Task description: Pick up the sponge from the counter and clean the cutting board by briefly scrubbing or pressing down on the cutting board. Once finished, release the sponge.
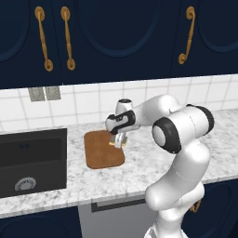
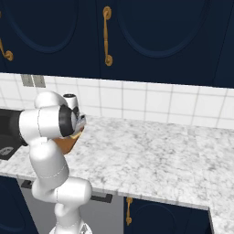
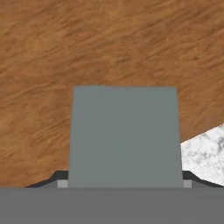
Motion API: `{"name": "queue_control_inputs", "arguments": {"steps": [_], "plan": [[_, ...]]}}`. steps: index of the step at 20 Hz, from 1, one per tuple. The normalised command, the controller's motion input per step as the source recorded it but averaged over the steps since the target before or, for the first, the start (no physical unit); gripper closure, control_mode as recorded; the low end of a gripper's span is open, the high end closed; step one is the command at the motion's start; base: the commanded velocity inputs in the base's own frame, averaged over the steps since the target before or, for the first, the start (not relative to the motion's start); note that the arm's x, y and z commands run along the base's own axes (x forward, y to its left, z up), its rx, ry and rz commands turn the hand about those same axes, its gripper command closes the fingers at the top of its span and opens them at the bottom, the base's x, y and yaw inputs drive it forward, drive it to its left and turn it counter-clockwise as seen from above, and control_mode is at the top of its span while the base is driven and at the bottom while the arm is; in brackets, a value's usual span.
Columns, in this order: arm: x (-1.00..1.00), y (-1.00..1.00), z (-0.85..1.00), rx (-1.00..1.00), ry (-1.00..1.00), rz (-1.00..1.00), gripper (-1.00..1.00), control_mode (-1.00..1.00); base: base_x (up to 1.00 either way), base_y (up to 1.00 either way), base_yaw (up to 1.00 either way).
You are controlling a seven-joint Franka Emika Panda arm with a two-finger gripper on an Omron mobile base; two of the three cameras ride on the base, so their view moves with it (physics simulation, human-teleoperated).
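The small rectangular sponge with yellow body and grey scouring top fills the lower centre of the hand view, grey face toward the camera, clamped between the two-finger gripper, jaws part-open around it. It sits over the flat brown wooden cutting board, centre-left on the speckled marble counter.

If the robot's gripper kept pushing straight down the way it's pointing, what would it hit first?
The gripper is shut on the sponge, so the sponge would likely press into the cutting board near its edge. The pictures don't show whether they already touch.
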Motion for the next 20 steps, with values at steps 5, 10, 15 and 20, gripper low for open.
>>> {"name": "queue_control_inputs", "arguments": {"steps": [5,10,15,20], "plan": [[-0.17,0.20,0.27,0.00,0.00,0.00,1.00,-1.00,0.00,0.00,0.00],[-0.41,0.11,0.02,-0.01,-0.01,0.00,1.00,-1.00,0.00,0.00,0.00],[-0.08,0.51,0.00,-0.03,0.00,0.00,1.00,-1.00,0.00,0.00,0.00],[0.07,0.63,-0.19,-0.02,0.00,0.00,1.00,-1.00,0.00,0.00,0.00]]}}
